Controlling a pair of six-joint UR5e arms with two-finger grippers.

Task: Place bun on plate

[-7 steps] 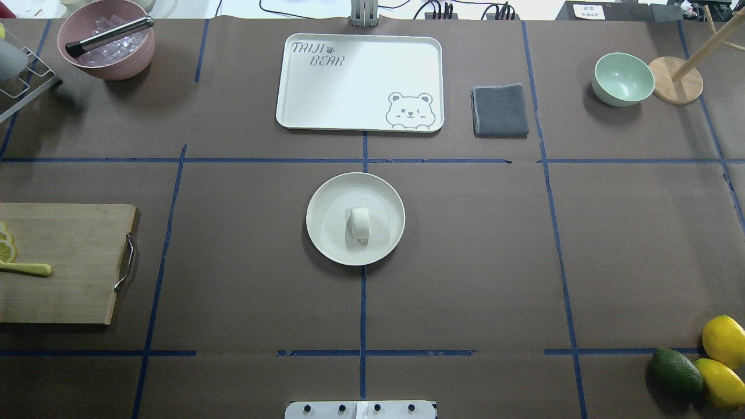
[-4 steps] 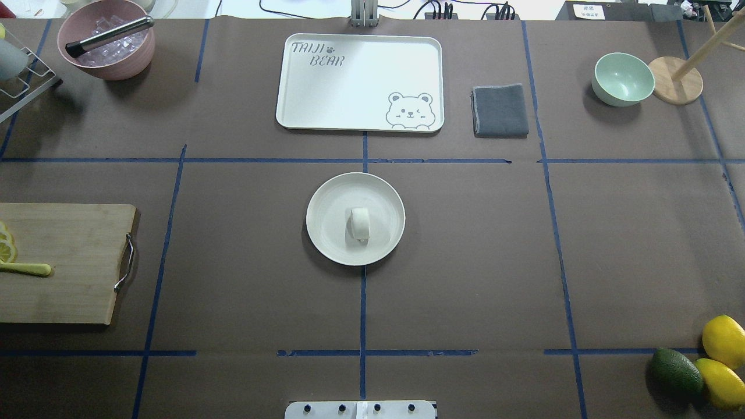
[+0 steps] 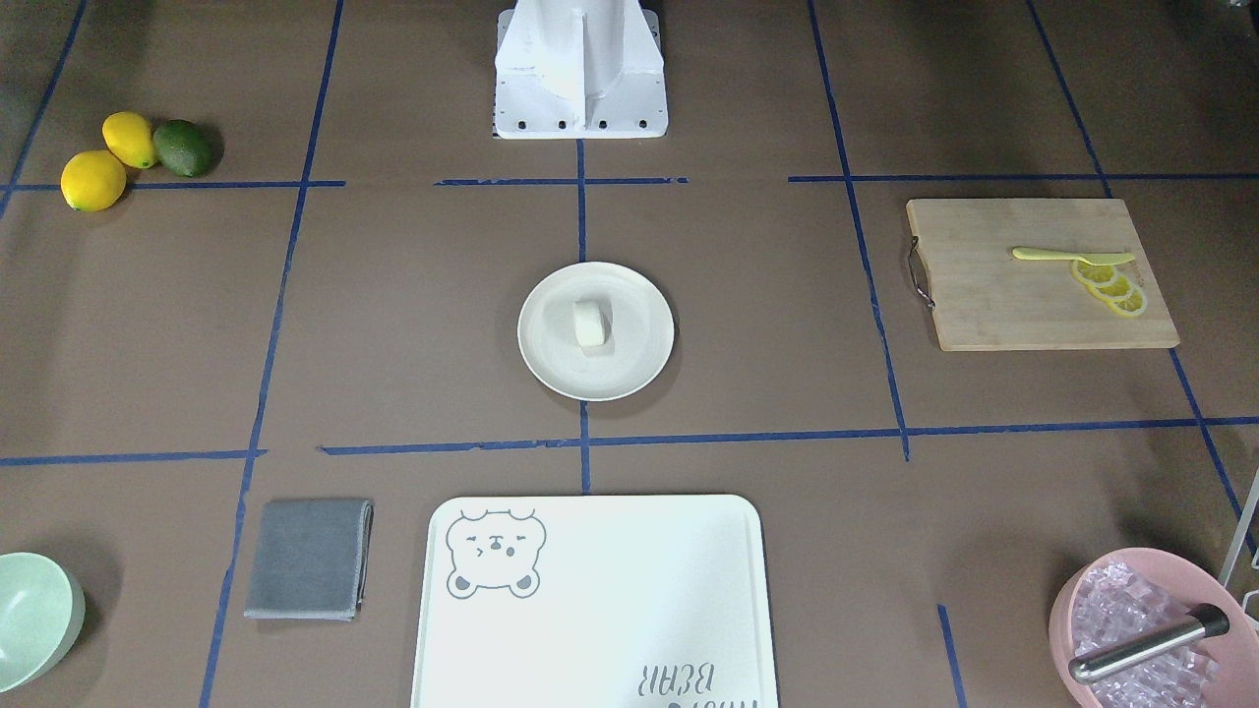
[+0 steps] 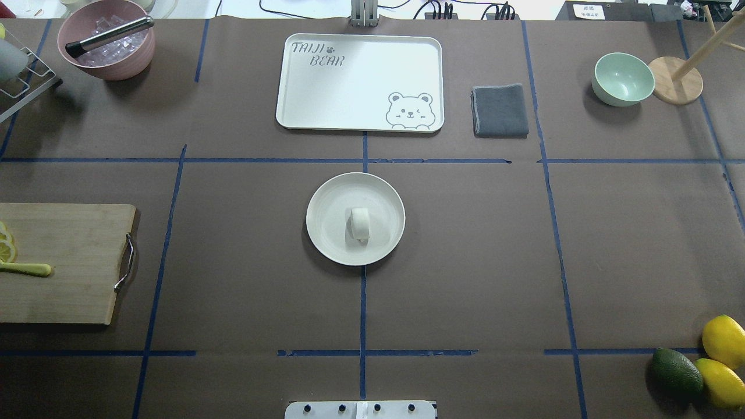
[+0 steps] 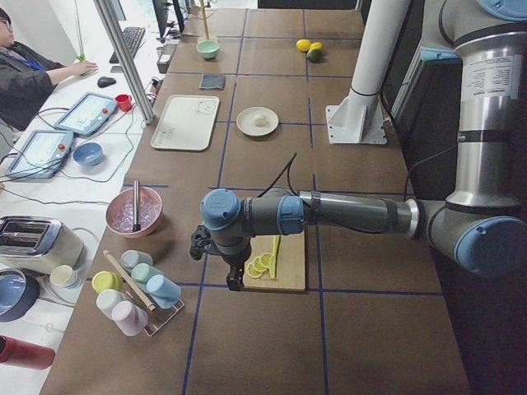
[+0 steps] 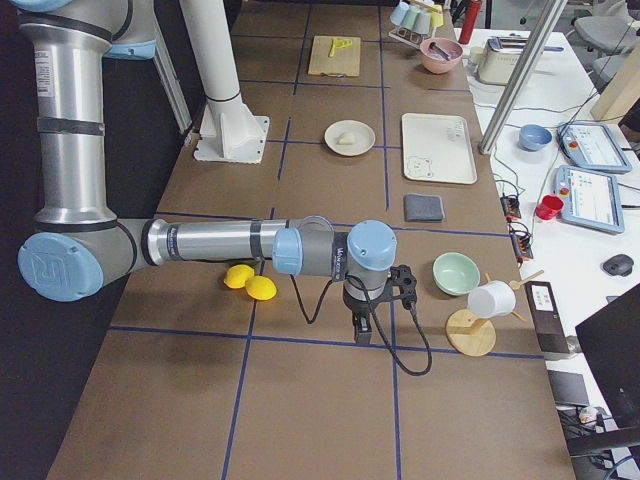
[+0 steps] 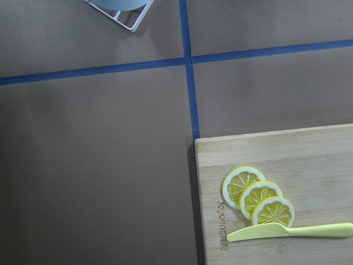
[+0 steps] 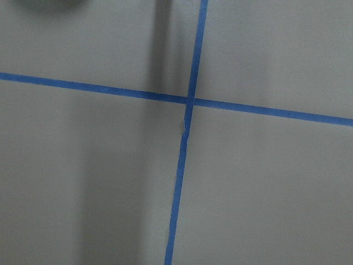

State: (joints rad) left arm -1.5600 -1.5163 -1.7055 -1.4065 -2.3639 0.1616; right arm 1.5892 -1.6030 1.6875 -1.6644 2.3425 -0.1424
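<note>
Facing the robot: the smooth, stubby white bun (image 3: 590,324) rests at the middle of the round, raised-rim cream plate (image 3: 639,352) on the brown-papered bench (image 3: 393,324). Overhead: the same. Only the left end view shows the left pincer (image 5: 234,278), hanging over a wooden board (image 5: 290,276); only the right end view, the right pincer (image 6: 362,328), near two lemons (image 6: 251,283). Their gape I cannot tell. Left wrist: three glossy lemon slices (image 7: 259,196).

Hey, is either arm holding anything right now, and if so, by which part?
Nothing seen held. The small white steamed bun lies free on the round cream plate; the left tool and right tool hang far from it.
</note>
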